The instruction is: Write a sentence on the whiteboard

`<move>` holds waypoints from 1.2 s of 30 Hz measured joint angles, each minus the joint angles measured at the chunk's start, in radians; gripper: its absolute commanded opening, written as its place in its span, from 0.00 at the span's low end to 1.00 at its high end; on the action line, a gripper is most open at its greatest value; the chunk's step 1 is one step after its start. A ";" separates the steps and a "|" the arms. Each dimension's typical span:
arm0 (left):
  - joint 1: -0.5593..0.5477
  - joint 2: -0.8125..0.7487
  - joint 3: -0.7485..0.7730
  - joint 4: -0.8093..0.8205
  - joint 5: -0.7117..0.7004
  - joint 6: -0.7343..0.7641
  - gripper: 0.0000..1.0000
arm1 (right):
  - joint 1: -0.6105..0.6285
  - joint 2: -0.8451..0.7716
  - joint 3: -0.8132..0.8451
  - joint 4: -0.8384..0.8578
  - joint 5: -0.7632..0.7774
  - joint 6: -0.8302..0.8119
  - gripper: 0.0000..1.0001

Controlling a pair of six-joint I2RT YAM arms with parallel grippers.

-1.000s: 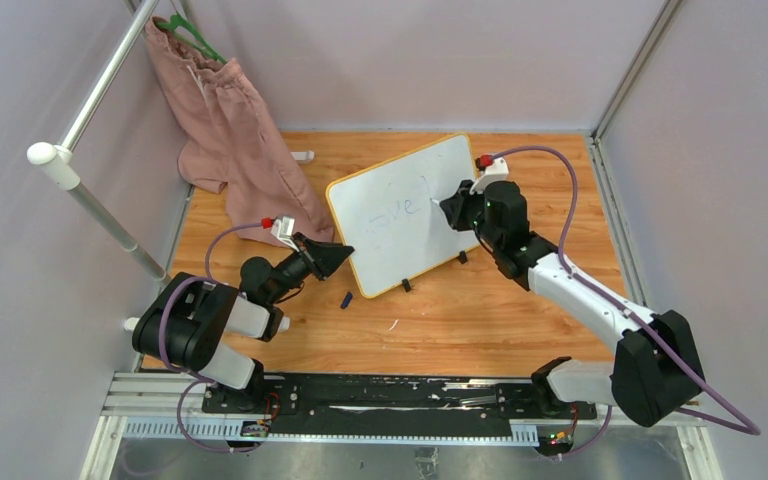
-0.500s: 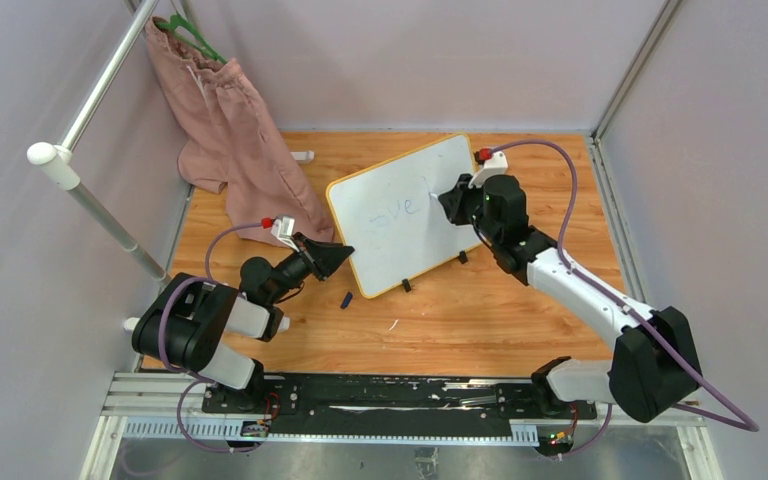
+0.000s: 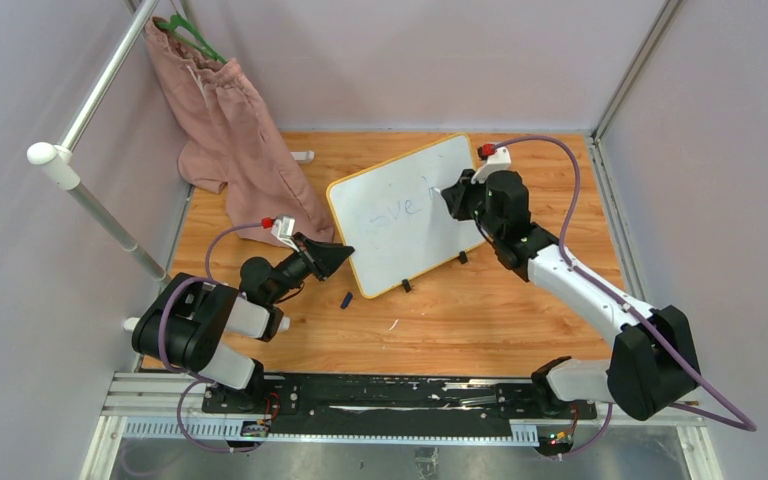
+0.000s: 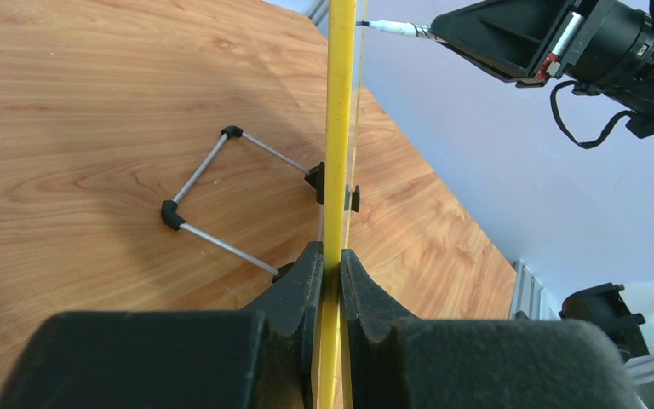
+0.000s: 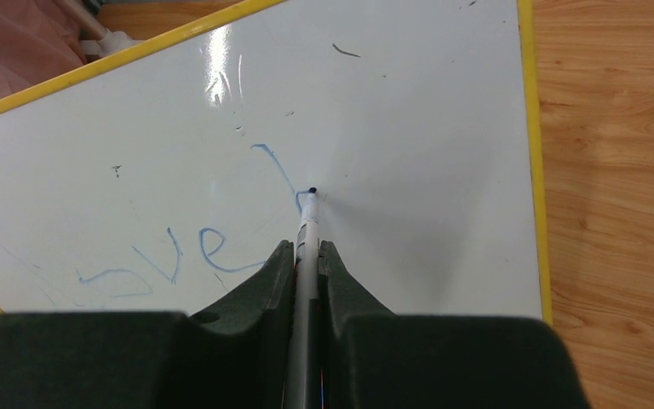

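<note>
The whiteboard [image 3: 400, 225] with a yellow frame stands tilted on two black feet in the middle of the table. My left gripper [image 3: 342, 254] is shut on its left edge; in the left wrist view the yellow frame [image 4: 339, 128] runs up from between my jaws. My right gripper [image 3: 452, 198] is shut on a marker [image 5: 306, 247]. The marker's blue tip touches the board surface [image 5: 409, 136]. The sentence [image 5: 170, 260] shows faint blue "ove" and one new stroke right of it, also visible in the top view [image 3: 400, 212].
A pink cloth [image 3: 235, 130] hangs from a rail at the back left, close to the board's left corner. A small dark cap [image 3: 346, 299] lies on the wood in front of the board. The board's wire stand [image 4: 213, 200] shows behind it.
My right gripper has moved up and to the right along the board with the marker, leaving a new blue stroke after "ove". The left arm and board have not moved.
</note>
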 measured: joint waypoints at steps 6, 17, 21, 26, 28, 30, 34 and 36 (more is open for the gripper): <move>0.000 0.000 0.000 0.000 0.000 0.000 0.00 | -0.006 0.000 0.000 0.000 0.001 0.000 0.00; 0.000 0.000 0.000 0.000 0.000 0.000 0.00 | -0.008 -0.016 -0.037 0.002 0.001 0.001 0.00; 0.000 0.000 0.000 0.000 0.000 0.000 0.00 | -0.008 -0.027 -0.063 0.001 0.002 0.001 0.00; 0.000 0.000 0.000 0.000 0.001 0.000 0.00 | -0.008 -0.046 -0.077 -0.011 0.004 0.001 0.00; 0.000 0.000 0.000 0.000 0.001 0.000 0.00 | -0.008 -0.062 -0.082 -0.018 0.008 0.001 0.00; 0.000 0.000 0.000 0.000 0.001 0.000 0.00 | -0.008 -0.085 -0.083 -0.022 0.013 0.001 0.00; 0.000 0.000 0.000 0.000 0.001 0.000 0.00 | -0.008 -0.120 -0.082 -0.021 0.022 0.001 0.00; 0.000 -0.001 0.000 0.000 0.001 0.000 0.00 | -0.008 -0.122 -0.079 -0.022 0.023 0.001 0.00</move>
